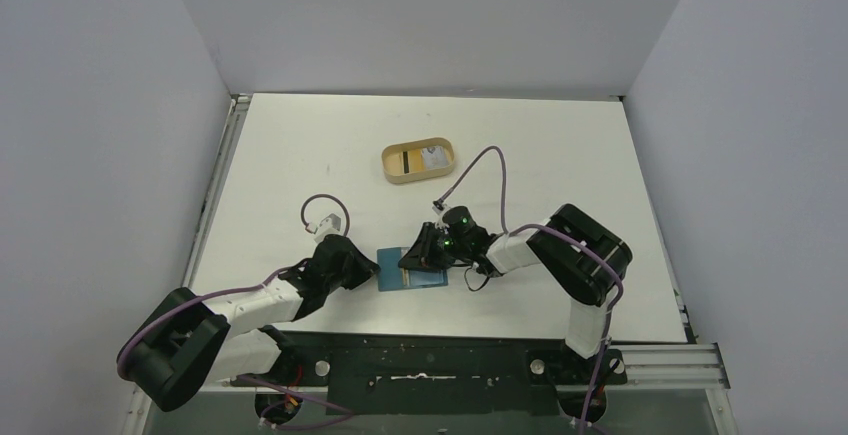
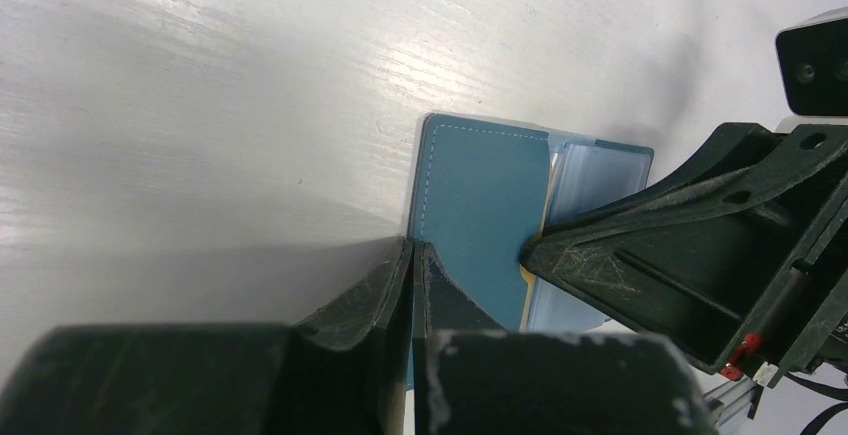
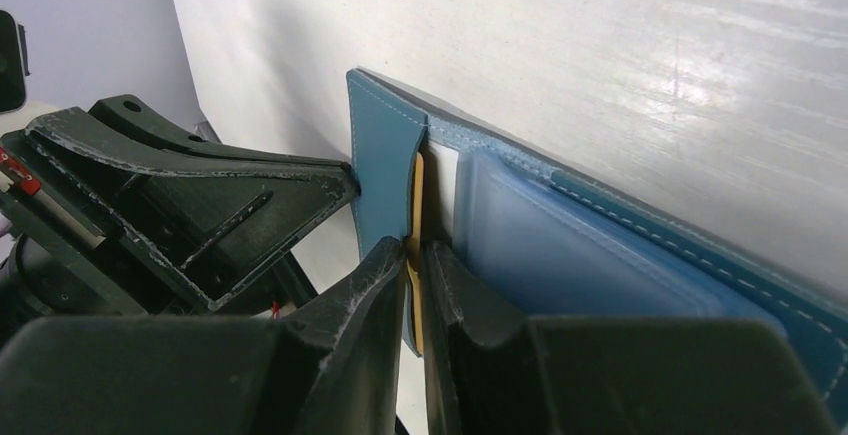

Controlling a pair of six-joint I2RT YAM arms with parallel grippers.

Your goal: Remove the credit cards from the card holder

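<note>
The teal card holder (image 1: 394, 266) lies on the table between the two arms, with its left flap (image 3: 385, 165) lifted. My right gripper (image 3: 415, 250) is shut on the edge of a yellow-tan card that sticks out of the left pocket. Beside it are the light-blue see-through pockets (image 3: 570, 250), with a whitish strip (image 3: 445, 190), possibly a credit card's edge, showing at the fold. My left gripper (image 2: 413, 245) is shut on the card holder's edge. Its tips rest at the left edge of the card holder (image 2: 480, 205). The right gripper's fingers (image 2: 620, 245) cross over the pockets.
A tan oval tray (image 1: 392, 169) stands farther back at mid-table with flat card-like pieces, one pale and one yellow with a dark stripe, inside. White walls enclose the table on three sides. Both arms' cables loop above the table near the card holder.
</note>
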